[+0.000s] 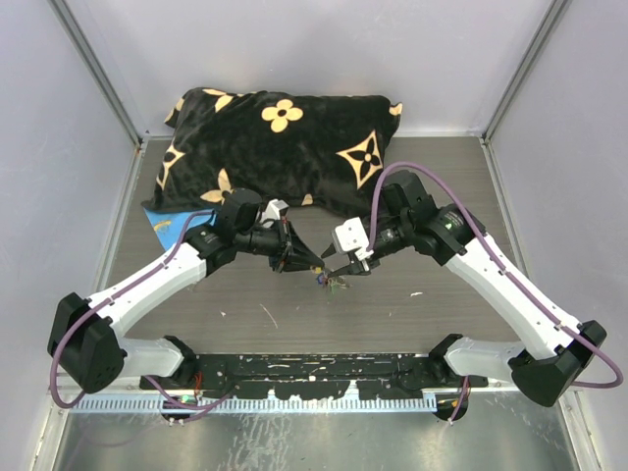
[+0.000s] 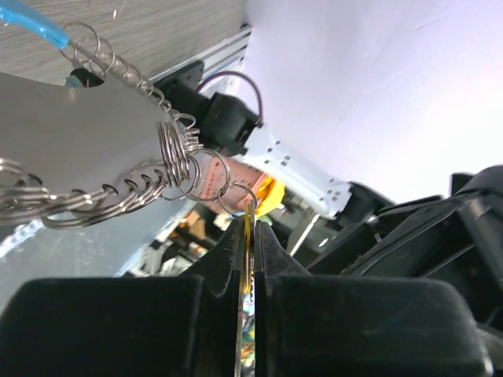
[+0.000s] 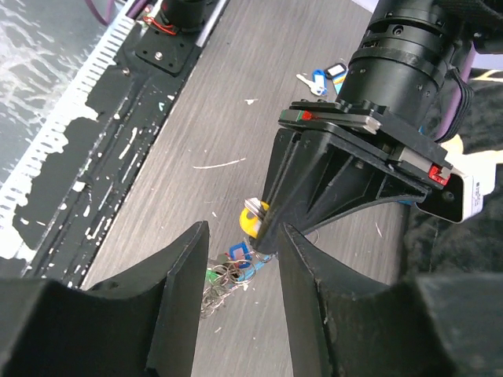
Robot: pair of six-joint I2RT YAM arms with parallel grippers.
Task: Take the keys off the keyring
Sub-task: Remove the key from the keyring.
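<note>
The keyring (image 2: 149, 177) is a grey chain of wire rings with a light-blue section (image 2: 31, 22), hanging from my left gripper (image 2: 250, 226). That gripper is shut on a yellow-headed key (image 2: 251, 236), seen edge-on between the pads. In the right wrist view the yellow key (image 3: 253, 223) sits at the left gripper's tip (image 3: 271, 236), with a blue key (image 3: 240, 253), a green key (image 3: 212, 276) and the rings (image 3: 220, 284) dangling below in the air. My right gripper (image 3: 242, 236) is open, its jaws either side of the bunch. From above, both grippers meet over the bunch (image 1: 336, 285).
A black pillow with gold flowers (image 1: 285, 147) lies at the back, with a blue flat sheet (image 1: 162, 224) at its left corner. Two loose blue-headed keys (image 3: 318, 78) lie on the table beyond the left gripper. A black rail (image 1: 314, 373) runs along the near edge.
</note>
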